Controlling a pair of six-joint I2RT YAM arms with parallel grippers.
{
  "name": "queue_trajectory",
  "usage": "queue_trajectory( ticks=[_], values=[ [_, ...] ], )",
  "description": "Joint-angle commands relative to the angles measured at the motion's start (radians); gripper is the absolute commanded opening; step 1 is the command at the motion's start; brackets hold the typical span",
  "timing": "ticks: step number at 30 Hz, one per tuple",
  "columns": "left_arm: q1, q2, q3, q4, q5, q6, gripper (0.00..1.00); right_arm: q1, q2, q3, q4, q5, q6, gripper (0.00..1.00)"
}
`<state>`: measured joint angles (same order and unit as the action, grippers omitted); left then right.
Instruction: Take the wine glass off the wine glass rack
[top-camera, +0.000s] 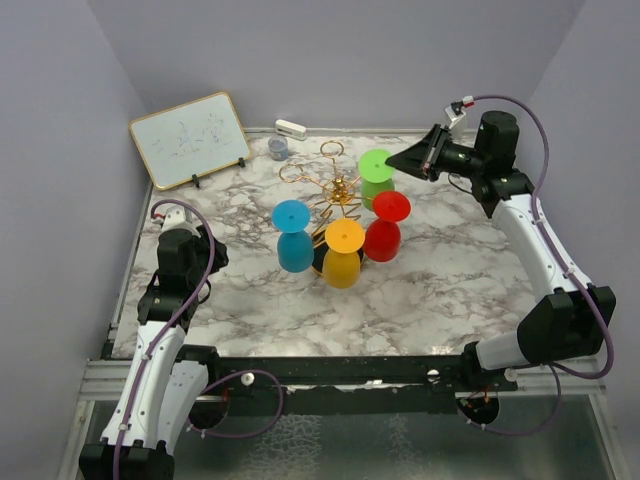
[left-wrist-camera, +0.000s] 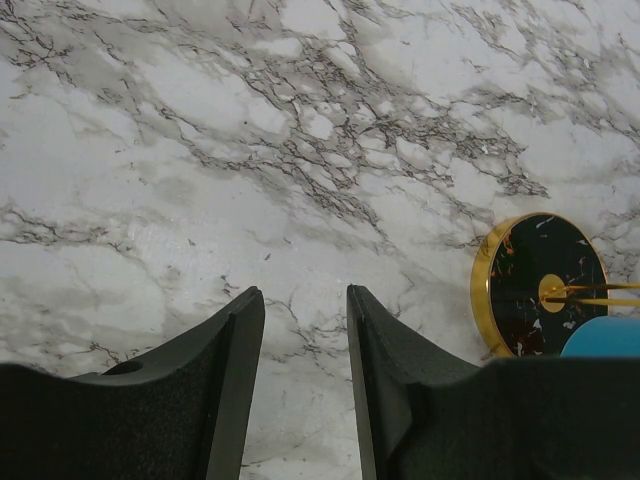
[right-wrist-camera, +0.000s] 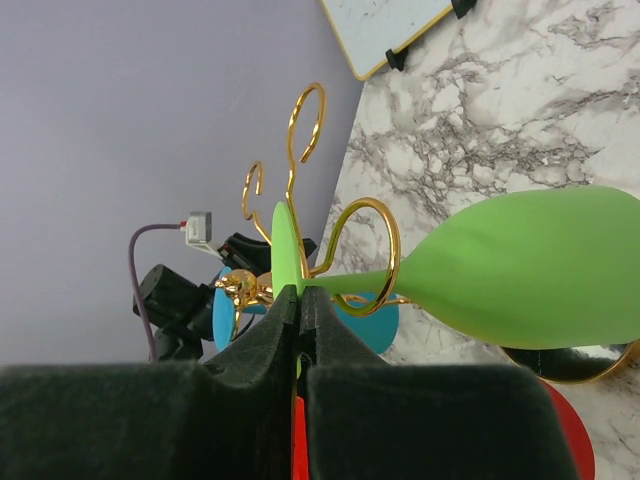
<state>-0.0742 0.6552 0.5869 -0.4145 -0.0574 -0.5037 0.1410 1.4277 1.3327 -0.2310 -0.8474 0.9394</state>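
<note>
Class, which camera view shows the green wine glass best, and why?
The right wrist view: the green wine glass appears side-on and close, bowl, stem and foot visible, the right gripper shut on its foot. The top view shows mostly its round foot from above. The left wrist view misses it.

No legible text or labels.

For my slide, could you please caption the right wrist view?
Right tool shut on green wine glass foot, stem through rack loop.
</note>
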Motion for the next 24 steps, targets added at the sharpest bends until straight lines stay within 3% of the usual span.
queue_trajectory(
  ticks=[1,15,24],
  values=[
    [-0.003,-0.013,0.011,0.003,-0.010,-0.008,0.41,0.006,-0.033,-0.021,0.051,-0.071,0.015,0.01],
    [-0.003,-0.013,0.011,0.003,-0.012,-0.008,0.41,0.035,-0.005,-0.014,0.065,-0.101,-0.001,0.01],
    [-0.002,-0.013,0.011,0.004,-0.009,-0.009,0.42,0.035,-0.112,-0.072,-0.080,0.086,-0.116,0.01]
  ],
)
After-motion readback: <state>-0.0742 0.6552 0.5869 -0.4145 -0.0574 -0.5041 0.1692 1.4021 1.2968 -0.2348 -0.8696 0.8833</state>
